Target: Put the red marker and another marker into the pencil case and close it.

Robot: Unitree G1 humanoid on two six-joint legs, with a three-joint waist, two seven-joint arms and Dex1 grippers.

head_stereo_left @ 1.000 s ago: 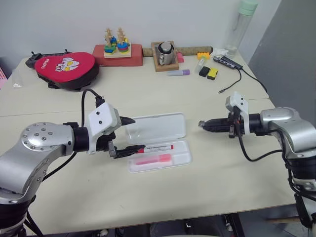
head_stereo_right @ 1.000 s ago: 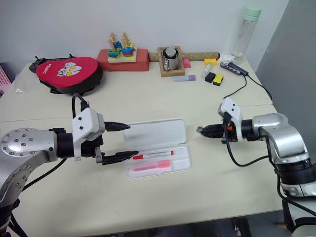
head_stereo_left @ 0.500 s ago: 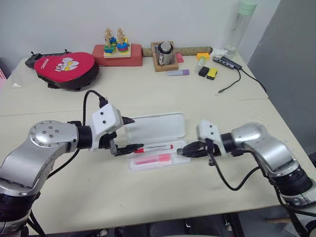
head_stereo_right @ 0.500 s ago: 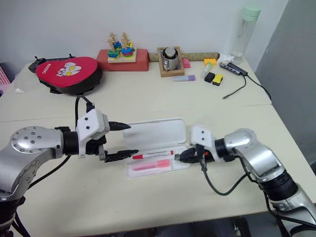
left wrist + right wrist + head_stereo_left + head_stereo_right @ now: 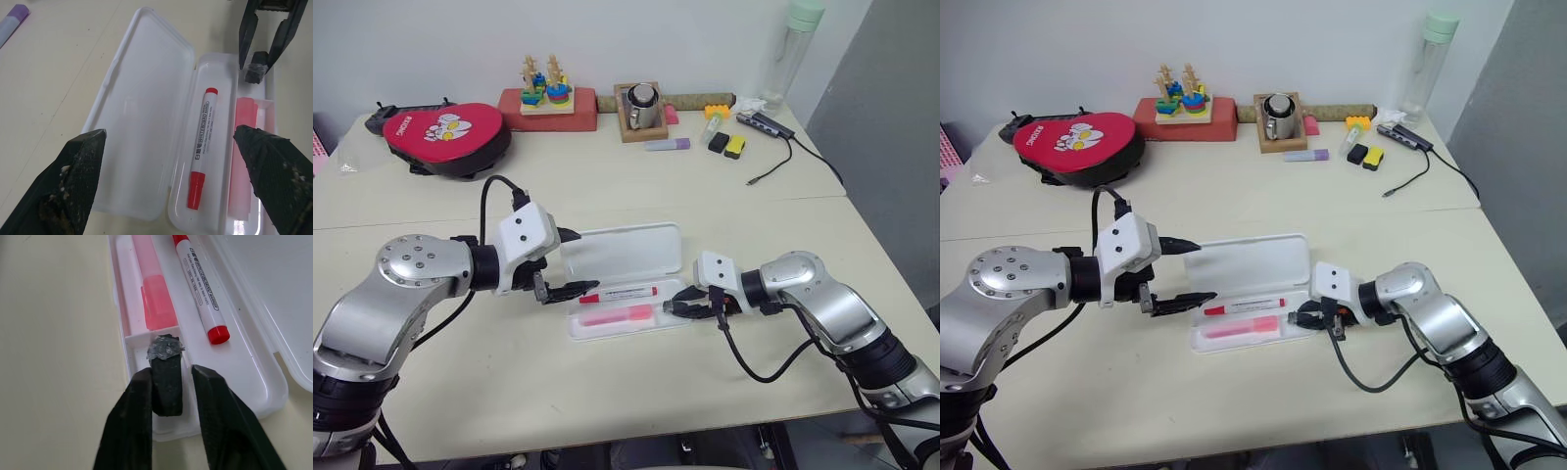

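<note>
Left jaws: the left gripper (image 5: 570, 264) stands wide apart at the hinge-side end of the case, one black finger over the lid, the other by the tray rim, holding nothing.
Right jaws: the right gripper (image 5: 171, 382) is parted a little, and a small dark block with a scuffed grey top sits between its fingers over the far end of the tray (whether it is gripped or just let go I cannot tell).
Pencil case: the pencil case (image 5: 626, 257) is smooth white plastic, a shallow rectangle with rounded corners, lying open on the pale table (image 5: 607, 382); the flat lid lies back on the tabletop, and a thin rib divides the tray lengthwise.
Red marker: the red marker (image 5: 202, 144), a slim white barrel with black lettering, red cap and red end, lies in the tray lane next to the lid.
Another marker: the pink highlighter (image 5: 152, 289), flat and wide with a translucent paler body, lies in the outer lane, parallel to the pen and just beside it.
Since a second ago: the right arm has swung in from well off to the side and dropped to the case's end; its fingers, then shut, have begun to part. Left arm has shifted slightly and sunk a little; both markers lie as before.
</note>
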